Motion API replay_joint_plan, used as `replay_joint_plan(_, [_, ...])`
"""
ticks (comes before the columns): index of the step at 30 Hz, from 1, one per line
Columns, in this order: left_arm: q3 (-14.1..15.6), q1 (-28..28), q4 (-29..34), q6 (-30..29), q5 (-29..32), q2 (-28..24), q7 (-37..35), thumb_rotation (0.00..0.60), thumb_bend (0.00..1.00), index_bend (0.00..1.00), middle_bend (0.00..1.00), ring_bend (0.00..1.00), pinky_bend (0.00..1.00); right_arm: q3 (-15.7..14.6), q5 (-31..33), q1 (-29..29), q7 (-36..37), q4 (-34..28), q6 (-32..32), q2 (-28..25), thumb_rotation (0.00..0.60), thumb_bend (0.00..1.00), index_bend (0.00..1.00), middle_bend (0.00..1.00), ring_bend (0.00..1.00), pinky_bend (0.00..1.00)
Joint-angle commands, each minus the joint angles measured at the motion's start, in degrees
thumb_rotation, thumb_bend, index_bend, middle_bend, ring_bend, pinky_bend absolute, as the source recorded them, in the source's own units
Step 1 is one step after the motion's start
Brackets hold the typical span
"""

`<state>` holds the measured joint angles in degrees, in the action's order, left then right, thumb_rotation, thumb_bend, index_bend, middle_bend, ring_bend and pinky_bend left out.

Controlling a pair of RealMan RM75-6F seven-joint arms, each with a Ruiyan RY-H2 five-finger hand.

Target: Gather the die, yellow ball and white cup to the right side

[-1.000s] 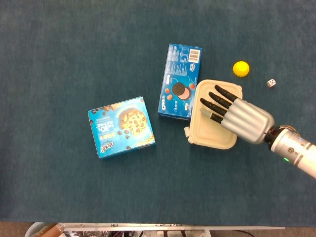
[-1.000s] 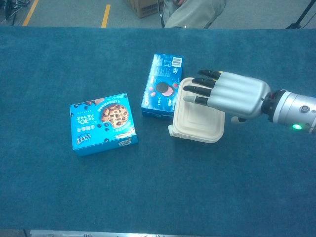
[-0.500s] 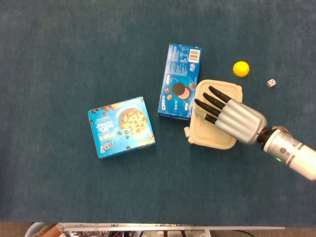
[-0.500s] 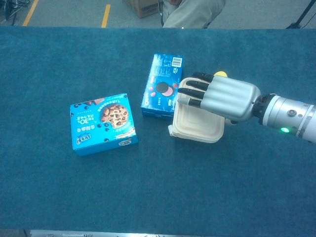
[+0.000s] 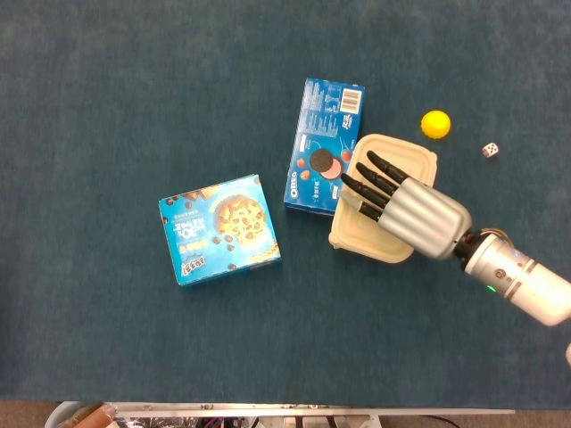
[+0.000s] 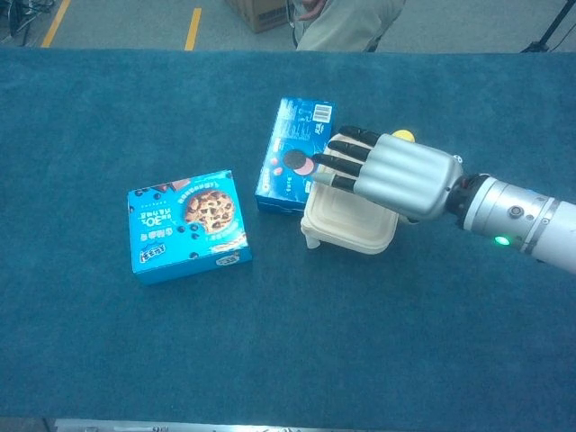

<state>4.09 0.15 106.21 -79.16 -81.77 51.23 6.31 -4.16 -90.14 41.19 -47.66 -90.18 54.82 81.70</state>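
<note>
The yellow ball [image 5: 435, 124] and the small white die [image 5: 490, 150] lie on the blue cloth at the far right; in the chest view only a sliver of the ball [image 6: 403, 137] peeks from behind the hand. A bit of a white cup shows at the container's lower-left corner in the chest view. My right hand [image 5: 406, 203] [image 6: 396, 175] lies flat with its fingers stretched out on a cream lidded container [image 5: 357, 239] [image 6: 346, 229], its dark fingertips reaching the container's left edge. It holds nothing. My left hand does not show.
A blue Oreo box [image 5: 326, 147] [image 6: 290, 153] lies just left of the container and touches it. A blue chocolate-chip cookie box [image 5: 219, 227] [image 6: 187, 225] sits further left. A person stands beyond the table's far edge [image 6: 346, 18].
My right hand has slid left, and the cream container under it has shifted left and turned slightly, closing onto the Oreo box. Ball and die have not moved.
</note>
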Motion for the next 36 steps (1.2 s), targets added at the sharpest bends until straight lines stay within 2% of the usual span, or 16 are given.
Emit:
replay_joint_plan(1, [0.0,0.0,0.0,0.0,0.0,0.0,-0.1,0.499,0.29,0.33,0.38,0.33,0.18,0.4,-0.6,-0.3,0.1,0.7,0.8,0.7,0.600,0.00,0.00,0.00,0.00,0.03])
replay_joint_plan(17, [0.2,0.1,-0.2,-0.1,-0.1,-0.2,-0.3,0.499,0.29,0.33,0.38,0.33,0.18,4.5,2.6,-1.0,-4.1,2.4,1.7,5.2,0.600,0.00,0.00,0.00,0.00,0.03])
replay_joint_plan(36, [0.4,0.6,0.2,-1.0,-0.4,-0.7,-0.4,0.498,0.29,0.33,0.38,0.33,0.18,10.7,10.1,2.7,-9.3,5.0,-0.5,11.7,0.600,0.00,0.00,0.00,0.00,0.03])
